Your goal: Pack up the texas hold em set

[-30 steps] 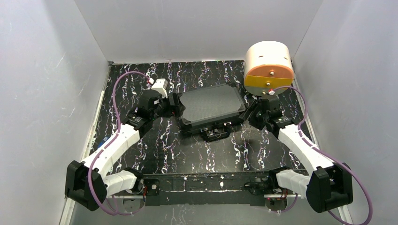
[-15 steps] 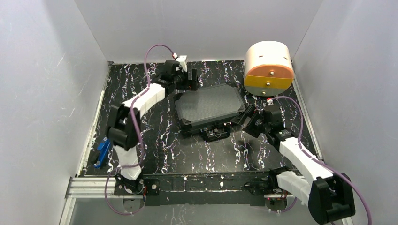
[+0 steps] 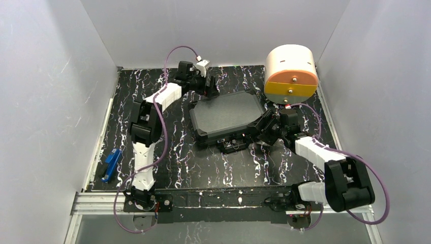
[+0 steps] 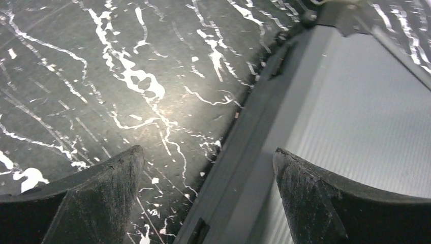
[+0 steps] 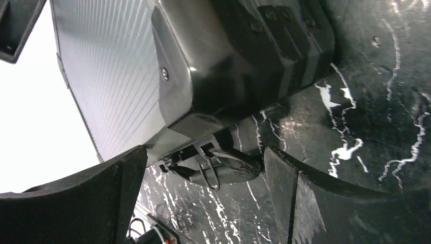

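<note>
Left gripper [image 4: 207, 152]: jaws wide apart and empty, astride the far-left edge of the closed black briefcase [image 3: 226, 114]. Right gripper [image 5: 203, 150]: jaws wide apart and empty, at the near-right corner. The case lies flat mid-table [image 3: 167, 147], with its handle [image 3: 231, 146] toward the arms.

Risks:
- I cannot tell whether the latches are fastened, so a lift could spill the contents.
- A one-sided push may pivot the case toward the white-and-orange cylindrical box [image 3: 291, 68].
- The rounded corner likely slips from the pads.
</note>
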Motion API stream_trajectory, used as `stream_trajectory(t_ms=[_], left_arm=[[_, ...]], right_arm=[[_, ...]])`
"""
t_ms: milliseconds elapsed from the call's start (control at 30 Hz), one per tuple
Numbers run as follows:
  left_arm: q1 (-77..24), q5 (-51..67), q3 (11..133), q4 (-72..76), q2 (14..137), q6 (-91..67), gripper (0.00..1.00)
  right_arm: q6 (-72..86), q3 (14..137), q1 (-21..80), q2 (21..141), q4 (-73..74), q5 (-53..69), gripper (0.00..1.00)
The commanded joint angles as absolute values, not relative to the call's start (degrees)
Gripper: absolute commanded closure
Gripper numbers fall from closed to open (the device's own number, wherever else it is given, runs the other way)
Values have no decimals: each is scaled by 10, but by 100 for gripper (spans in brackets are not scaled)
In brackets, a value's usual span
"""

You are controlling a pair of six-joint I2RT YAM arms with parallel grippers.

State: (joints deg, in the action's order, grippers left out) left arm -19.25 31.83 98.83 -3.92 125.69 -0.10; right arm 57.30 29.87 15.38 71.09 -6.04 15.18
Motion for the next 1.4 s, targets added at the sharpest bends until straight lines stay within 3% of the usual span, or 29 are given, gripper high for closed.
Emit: stream_trajectory(t_ms=[0,133,400,600,933,1200,1367], left_arm=[[-197,496,903,-117,1214,15,5],[-198,516,815,-65,1158,-39,8],[-201,438,667,-3,1082,-188,17],[-204,334,572,-30,1000,-236,20],[-241,229,470,-110,821,-285,25],[-267,197,412,-154,692,-325,37],[-270,183,401,-161,667,-331,37]], right_arm=[[573,345,151,737,-65,138,8],[566,361,151,764,-45,138,16],[490,422,149,851,-54,190,40],[438,477,151,908,-59,237,45],[399,571,174,957,-43,243,41],[388,611,183,991,-38,231,39],[385,570,183,893,-12,168,25]])
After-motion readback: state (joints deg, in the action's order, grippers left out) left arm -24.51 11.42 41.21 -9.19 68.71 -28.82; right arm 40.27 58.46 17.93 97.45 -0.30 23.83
